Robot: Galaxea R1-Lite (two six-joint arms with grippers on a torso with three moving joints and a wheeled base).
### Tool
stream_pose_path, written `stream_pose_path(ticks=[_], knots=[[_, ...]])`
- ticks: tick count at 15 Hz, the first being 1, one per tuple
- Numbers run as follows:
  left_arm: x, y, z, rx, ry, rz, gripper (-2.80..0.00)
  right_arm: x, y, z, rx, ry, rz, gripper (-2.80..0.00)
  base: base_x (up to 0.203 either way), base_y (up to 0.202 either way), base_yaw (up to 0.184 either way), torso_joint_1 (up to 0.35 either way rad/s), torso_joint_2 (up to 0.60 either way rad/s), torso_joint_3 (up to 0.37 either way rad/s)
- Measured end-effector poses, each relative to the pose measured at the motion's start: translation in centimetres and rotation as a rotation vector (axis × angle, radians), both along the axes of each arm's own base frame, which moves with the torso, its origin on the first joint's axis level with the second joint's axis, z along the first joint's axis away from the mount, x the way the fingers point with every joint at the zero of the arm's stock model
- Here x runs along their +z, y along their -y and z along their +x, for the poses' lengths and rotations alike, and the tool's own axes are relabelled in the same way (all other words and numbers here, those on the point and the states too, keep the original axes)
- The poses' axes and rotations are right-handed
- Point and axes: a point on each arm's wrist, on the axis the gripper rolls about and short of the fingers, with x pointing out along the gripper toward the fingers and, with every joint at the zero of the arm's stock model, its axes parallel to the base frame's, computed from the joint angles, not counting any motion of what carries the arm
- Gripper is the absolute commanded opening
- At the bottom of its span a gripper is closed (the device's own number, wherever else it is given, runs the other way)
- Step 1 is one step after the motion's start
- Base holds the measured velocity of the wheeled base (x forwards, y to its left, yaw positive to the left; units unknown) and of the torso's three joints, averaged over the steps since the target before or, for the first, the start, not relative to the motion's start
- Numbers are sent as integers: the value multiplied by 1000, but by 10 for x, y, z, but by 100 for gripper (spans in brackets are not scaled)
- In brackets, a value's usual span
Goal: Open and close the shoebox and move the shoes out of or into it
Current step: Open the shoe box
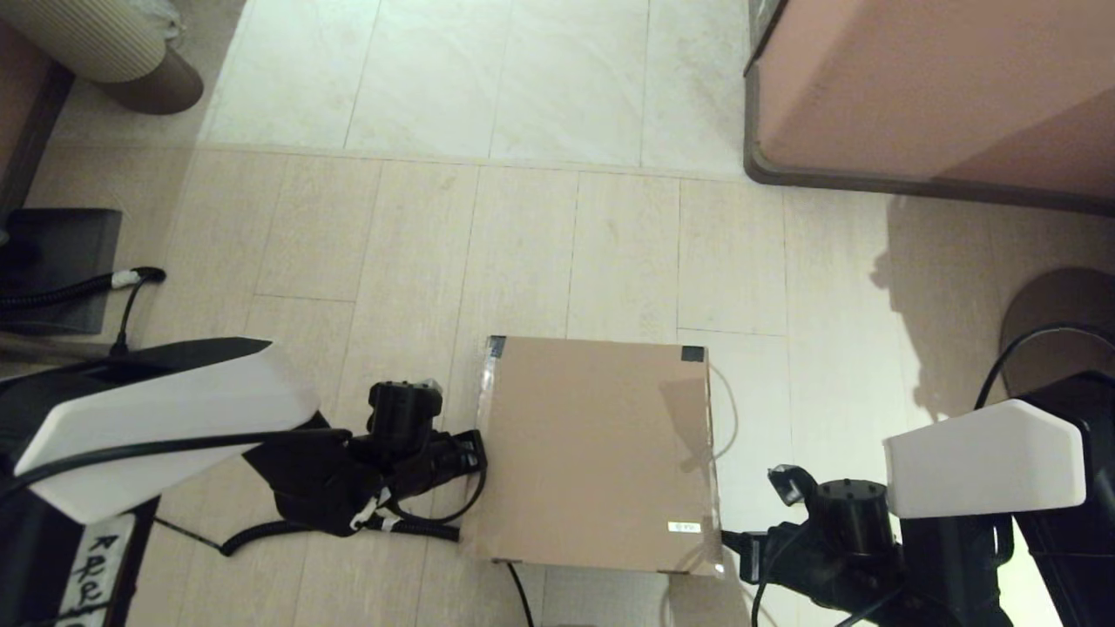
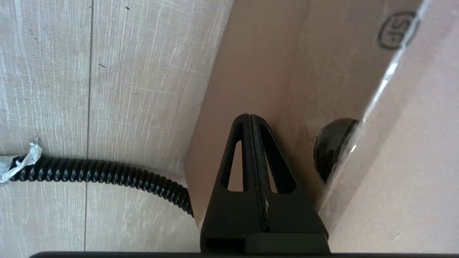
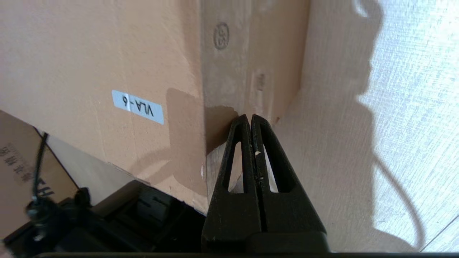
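Both grippers pressed together, holding nothing. Shoebox [image 1: 597, 453] sits on floor [image 1: 610, 244] between arms, lid down flat. Left gripper [image 2: 250, 118] tips against box's left side wall; right gripper [image 3: 250, 118] tips at right near corner, beside white label [image 3: 138, 106].

The shoebox [image 1: 597, 453] lies with its flap lid down, so its inside is hidden and no shoes show in any view. In the head view the print on its small white label [image 1: 684, 527] is too small to read. The right arm's lower part [image 1: 880, 557] is cut off by the bottom edge.
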Motion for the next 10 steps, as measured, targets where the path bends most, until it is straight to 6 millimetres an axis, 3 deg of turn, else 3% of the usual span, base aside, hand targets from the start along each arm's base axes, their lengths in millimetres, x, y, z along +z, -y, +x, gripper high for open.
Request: stream_pose_path(ticks=[6,10], knots=[[18,0,-12,-4,21,-7,-280,26,1,-4,-2,48,18,-280,0,0,0,0,0,0],[31,-2,-18,-2,44,-16,-280,58,9,-4,-60,84,42,-280,0,0,0,0,0,0]])
